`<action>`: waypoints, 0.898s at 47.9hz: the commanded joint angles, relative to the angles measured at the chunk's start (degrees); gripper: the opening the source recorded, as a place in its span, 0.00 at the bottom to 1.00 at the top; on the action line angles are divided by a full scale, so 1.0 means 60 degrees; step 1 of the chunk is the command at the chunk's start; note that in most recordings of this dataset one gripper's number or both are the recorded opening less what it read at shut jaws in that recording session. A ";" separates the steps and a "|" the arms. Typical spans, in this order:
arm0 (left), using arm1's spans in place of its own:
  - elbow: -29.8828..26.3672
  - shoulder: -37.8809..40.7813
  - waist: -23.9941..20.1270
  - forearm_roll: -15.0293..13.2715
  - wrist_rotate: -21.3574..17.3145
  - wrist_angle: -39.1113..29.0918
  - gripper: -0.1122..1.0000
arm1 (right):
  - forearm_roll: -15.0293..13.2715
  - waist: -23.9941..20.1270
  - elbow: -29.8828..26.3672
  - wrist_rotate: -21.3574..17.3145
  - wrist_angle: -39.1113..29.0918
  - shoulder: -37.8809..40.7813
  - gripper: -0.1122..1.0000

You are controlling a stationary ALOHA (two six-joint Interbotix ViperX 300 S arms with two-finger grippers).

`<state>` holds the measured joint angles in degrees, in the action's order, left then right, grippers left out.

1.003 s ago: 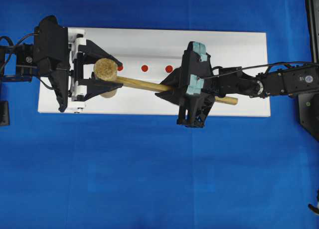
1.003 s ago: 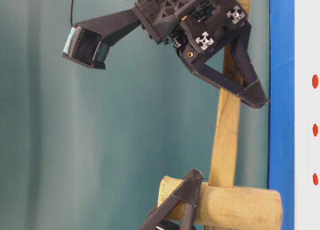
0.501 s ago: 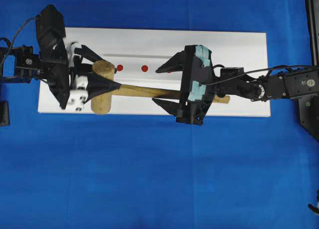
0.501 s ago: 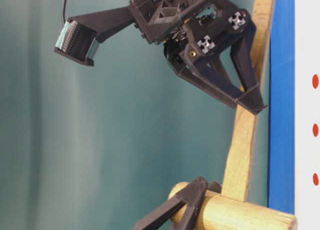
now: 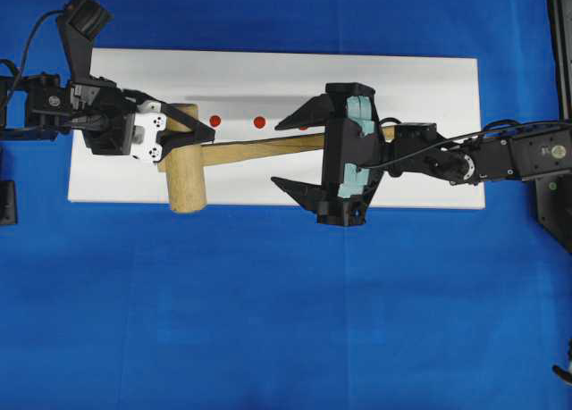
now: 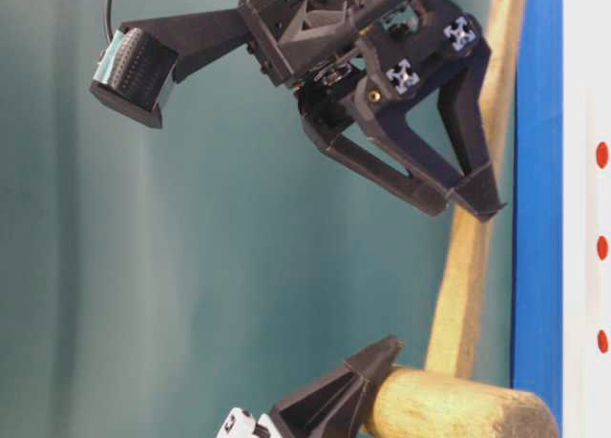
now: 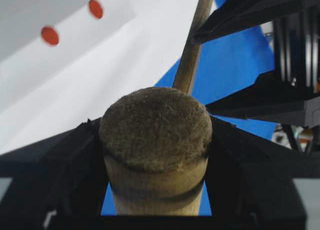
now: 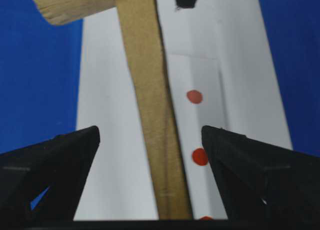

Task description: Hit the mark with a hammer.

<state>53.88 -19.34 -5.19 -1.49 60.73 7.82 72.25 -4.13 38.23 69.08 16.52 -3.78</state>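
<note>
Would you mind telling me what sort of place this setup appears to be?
Most likely a robotics lab test bench: a blue cloth covers the table, a white board with red dots serves as target, and two arms handle a wooden hammer.

Table (image 5: pixel 268 321) was covered w/ bright blue cloth, faint creases, evenly lit, no hard shadows. White rectangular board (image 5: pixel 429 88) lay on it toward 12 o'clock, long side running 9 to 3. Table-level view had a plain teal backdrop (image 6: pixel 191 266) behind, soft vertical folds.
</note>
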 commanded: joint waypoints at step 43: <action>-0.0410 -0.0088 0.0630 0.0044 -0.0088 0.0088 0.51 | -0.0029 0.0117 -0.0469 0.0396 -0.0439 0.0674 0.19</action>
<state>53.44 -19.25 -2.11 -1.41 60.47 7.47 72.07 -3.96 36.65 71.63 13.80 0.97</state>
